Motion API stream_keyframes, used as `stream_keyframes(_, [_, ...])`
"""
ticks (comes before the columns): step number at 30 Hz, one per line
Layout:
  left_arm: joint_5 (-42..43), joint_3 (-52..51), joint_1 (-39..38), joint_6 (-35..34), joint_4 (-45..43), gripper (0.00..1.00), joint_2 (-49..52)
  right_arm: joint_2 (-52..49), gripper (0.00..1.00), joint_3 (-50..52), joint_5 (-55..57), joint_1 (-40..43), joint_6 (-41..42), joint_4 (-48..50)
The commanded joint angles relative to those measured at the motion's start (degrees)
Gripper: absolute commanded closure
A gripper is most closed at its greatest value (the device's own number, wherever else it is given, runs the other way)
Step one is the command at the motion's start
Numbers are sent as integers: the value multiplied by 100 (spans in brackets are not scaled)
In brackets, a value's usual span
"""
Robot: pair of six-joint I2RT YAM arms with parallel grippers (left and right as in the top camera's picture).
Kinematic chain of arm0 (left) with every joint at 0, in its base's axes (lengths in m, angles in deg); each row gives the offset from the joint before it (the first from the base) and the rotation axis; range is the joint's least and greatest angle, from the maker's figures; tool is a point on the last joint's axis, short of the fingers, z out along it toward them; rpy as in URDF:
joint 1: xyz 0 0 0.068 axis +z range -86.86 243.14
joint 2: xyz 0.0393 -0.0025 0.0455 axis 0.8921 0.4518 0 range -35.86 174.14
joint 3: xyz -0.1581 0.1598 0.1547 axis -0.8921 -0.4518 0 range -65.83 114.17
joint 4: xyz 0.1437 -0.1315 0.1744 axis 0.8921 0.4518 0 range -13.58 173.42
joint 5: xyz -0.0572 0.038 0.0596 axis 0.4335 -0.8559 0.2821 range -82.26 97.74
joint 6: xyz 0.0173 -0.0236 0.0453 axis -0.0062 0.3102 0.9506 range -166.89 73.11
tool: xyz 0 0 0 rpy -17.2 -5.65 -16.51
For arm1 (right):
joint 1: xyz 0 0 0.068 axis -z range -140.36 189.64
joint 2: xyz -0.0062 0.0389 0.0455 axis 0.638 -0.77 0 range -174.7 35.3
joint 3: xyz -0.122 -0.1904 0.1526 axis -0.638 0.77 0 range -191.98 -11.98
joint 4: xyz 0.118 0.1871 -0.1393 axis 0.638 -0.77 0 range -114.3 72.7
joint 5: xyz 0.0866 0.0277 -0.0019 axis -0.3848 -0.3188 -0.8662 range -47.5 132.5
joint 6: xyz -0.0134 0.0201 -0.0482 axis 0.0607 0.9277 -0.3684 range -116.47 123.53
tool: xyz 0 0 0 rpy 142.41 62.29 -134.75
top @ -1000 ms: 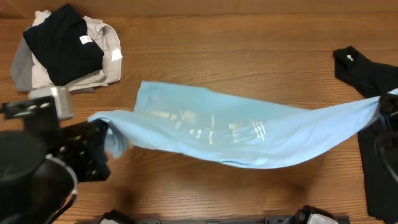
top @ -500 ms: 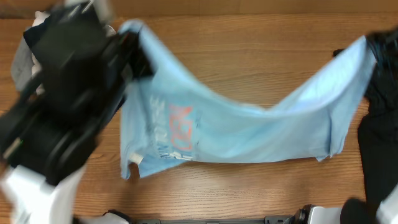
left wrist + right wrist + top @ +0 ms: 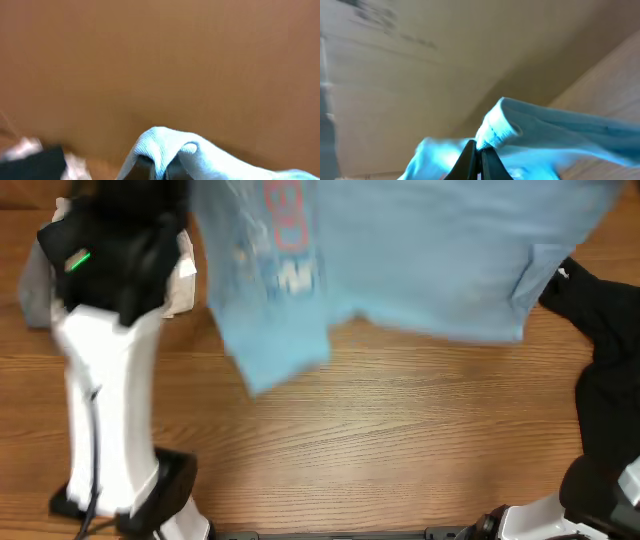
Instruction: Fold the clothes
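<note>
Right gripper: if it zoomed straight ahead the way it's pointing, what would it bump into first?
The right gripper would meet the light blue T-shirt first, since it is pinching a fold of it right at its tips. Past that is a blurry tan surface; how far off is unclear.

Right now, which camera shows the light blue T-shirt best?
The overhead view: the light blue T-shirt spreads across the top, its lettering showing. The left wrist view shows just a bunched edge; the right wrist view, an edge pinched in the right pincer.
</note>
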Motion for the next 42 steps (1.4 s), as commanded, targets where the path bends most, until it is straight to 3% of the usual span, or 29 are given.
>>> stream_keyframes(1, [-212,466,-35,400,363,96,-765,238,96,-748,-98,354,-166,-487])
stream_keyframes(5, [-170,459,-39,199,1604,96,-879,232,96,-883,109,450,-785,-1502])
stream_keyframes(9, [114,251,-39,-415,3215,92,-568,81,96,-874,1187,195,-1333,-2817])
stream_keyframes(12, [525,-79,-39,-730,4035,95,-118,0,96,-603,1558,-271,-2002,-2997])
stream_keyframes(16, [1290,-935,-44,-592,4107,96,452,0,96,195,1851,-929,-2022,-2997])
stream_keyframes(21, [1311,-2046,-44,-824,4107,96,949,0,96,1670,3018,-1519,-1847,-2946])
stream_keyframes(31, [1528,-3703,-52,-887,4109,96,1176,0,96,4597,3467,-1370,-1755,-1886])
stream_keyframes(37, [2319,-4319,-280,-557,4111,96,1174,2,96,4975,3718,-1082,-1714,-1720])
stream_keyframes(42, [2356,-4444,-866,-599,4111,96,1071,9,96,4944,3834,-330,-1700,-1676])
